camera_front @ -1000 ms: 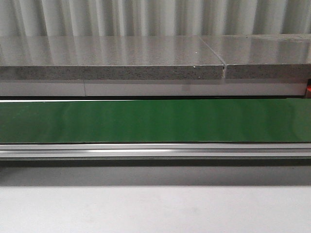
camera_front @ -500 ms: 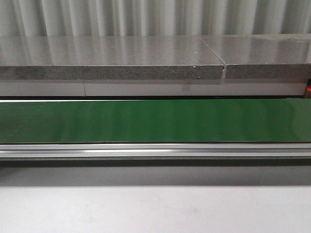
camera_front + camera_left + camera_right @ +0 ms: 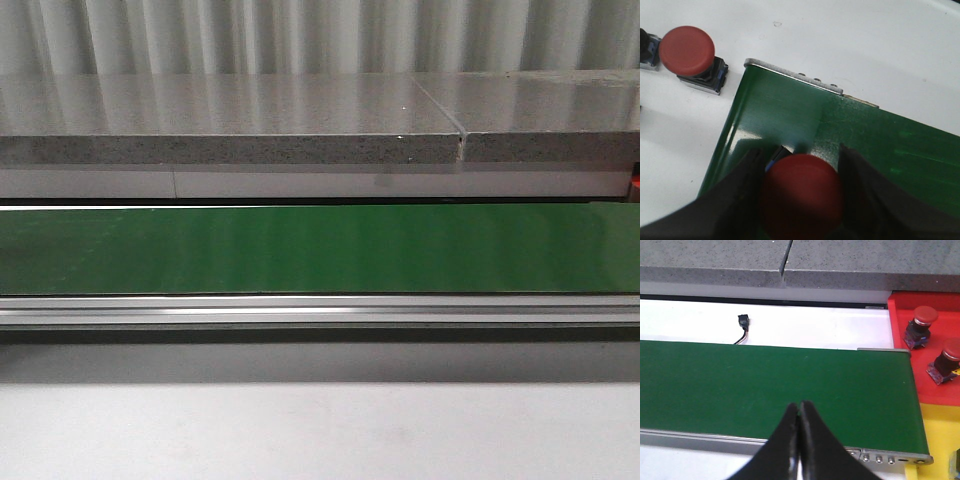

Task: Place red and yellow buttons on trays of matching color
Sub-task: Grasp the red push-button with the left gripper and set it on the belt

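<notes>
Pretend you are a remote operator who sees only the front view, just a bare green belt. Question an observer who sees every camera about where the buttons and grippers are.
Operator: Is either arm holding anything?
Observer: Yes. The left gripper is shut on a red button over one end of the green belt.
Operator: Any more buttons near it?
Observer: Another red button stands on the white table beside that belt end.
Operator: And the right arm?
Observer: The right gripper is shut and holds nothing, above the belt.
Operator: Any trays?
Observer: A red tray past the belt's other end holds two red buttons.
</notes>
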Robot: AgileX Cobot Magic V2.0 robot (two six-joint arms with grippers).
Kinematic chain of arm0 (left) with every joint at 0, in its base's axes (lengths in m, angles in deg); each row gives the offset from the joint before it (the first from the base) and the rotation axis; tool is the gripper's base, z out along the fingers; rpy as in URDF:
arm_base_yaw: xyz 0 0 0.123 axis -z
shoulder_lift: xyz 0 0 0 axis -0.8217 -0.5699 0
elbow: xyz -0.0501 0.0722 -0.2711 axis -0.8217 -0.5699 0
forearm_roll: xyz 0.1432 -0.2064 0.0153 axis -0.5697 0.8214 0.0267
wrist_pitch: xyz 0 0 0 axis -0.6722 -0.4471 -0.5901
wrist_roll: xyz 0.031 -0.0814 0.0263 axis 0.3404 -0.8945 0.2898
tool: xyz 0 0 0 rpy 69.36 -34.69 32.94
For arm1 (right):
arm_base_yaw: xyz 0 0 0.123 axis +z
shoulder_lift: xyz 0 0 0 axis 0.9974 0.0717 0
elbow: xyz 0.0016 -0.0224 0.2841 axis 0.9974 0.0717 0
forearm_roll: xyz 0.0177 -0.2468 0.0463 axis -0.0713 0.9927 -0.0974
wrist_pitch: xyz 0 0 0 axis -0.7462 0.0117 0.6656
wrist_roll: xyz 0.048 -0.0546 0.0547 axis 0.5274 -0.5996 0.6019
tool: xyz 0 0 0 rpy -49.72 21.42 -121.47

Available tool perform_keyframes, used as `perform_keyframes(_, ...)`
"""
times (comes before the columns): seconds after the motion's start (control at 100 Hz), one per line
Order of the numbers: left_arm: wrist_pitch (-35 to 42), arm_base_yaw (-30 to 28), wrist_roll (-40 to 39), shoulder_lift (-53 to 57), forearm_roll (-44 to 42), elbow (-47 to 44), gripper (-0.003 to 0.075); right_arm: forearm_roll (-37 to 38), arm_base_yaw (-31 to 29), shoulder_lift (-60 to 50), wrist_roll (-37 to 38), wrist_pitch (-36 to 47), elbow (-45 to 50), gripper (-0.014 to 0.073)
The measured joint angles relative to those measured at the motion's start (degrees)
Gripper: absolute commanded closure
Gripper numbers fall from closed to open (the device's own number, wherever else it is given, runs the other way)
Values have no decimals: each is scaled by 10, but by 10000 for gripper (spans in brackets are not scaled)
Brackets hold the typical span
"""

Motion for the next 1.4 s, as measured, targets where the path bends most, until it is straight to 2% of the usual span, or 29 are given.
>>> perform_keyframes(0.2,-4,0,0,-4,0,-3,735,0,0,0,0,0,0,713)
perform_keyframes(0.3,-5,1,0,-6,5,-3,670,0,0,0,0,0,0,713)
perform_keyframes(0.37,-7,1,1,-6,8,-3,570,0,0,0,0,0,0,713)
perform_keyframes(0.44,-8,2,5,-6,9,-3,435,0,0,0,0,0,0,713)
perform_keyframes(0.56,-14,2,15,-7,6,-3,153,0,0,0,0,0,0,713)
perform_keyframes(0.64,-19,2,16,-11,4,-3,53,0,0,0,0,0,0,713)
perform_keyframes(1.07,-32,60,30,19,1,0,50,0,0,0,0,0,0,713)
perform_keyframes(1.4,-39,62,31,94,-13,11,50,0,0,0,0,0,0,713)
